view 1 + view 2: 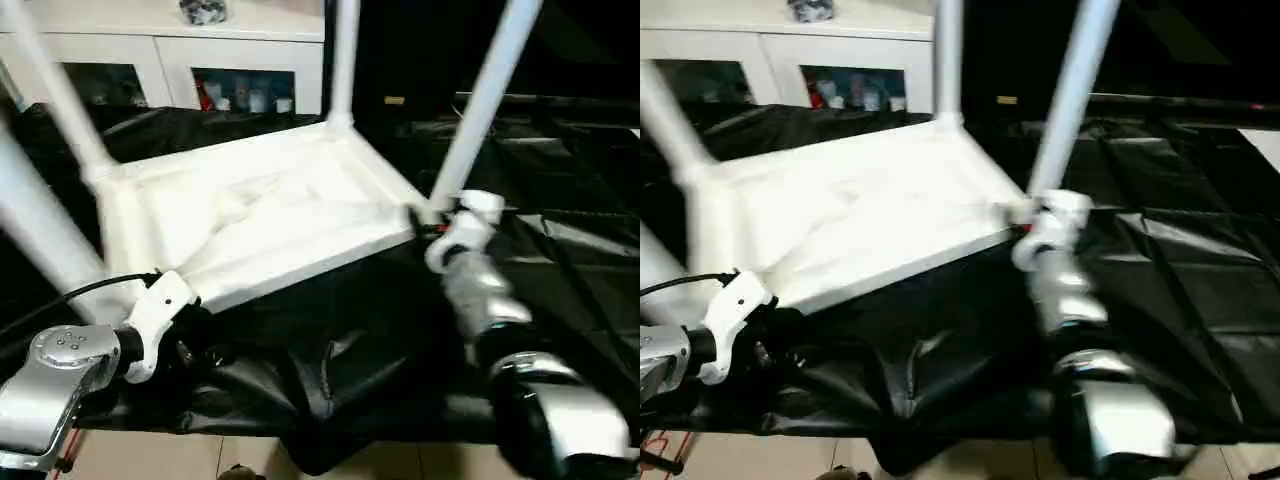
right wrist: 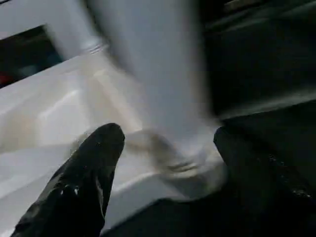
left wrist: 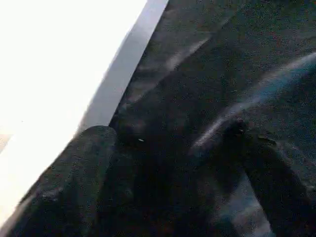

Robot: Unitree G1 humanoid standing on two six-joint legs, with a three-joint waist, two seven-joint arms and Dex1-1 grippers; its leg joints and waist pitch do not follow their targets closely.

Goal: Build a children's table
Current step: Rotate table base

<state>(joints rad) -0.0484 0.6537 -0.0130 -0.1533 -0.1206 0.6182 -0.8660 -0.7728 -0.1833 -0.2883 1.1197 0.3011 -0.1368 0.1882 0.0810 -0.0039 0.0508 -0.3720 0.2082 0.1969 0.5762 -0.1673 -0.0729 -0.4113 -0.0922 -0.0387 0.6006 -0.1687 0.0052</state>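
- So the children's table [image 1: 270,215] is flipped upside down on a black plastic sheet [image 1: 340,360] that covers the work surface, white top lying flat with its underside facing up
- All four white tube legs are standing up out of the corner sockets: far left leg [image 1: 55,90], far right leg [image 1: 343,60], near right leg [image 1: 485,100], and the near left leg [image 1: 35,235], which looks huge because it's right by the camera
- Right gripper [image 2: 168,143] is up at the near right corner of the table top, right at the base of that near right leg. In the right wrist view its two black fingers [image 2: 84,177] are spread, one on each side of the foot of the leg and the corner socket. Can't really tell if the pads are touching the leg, it's all pretty smeared there
- Left gripper [image 3: 168,163] is down by the near long edge of the table top, close to the near left corner. Its fingers [image 3: 69,182] are wide apart with nothing between them, just black sheet underneath, and the white edge of the top runs just beside one finger
- Behind the table there's a white cabinet [image 1: 160,55] with glass doors and some small colourful stuff inside
- A dark object [image 1: 203,10] sits on top of the cabinet, can't make out what it is
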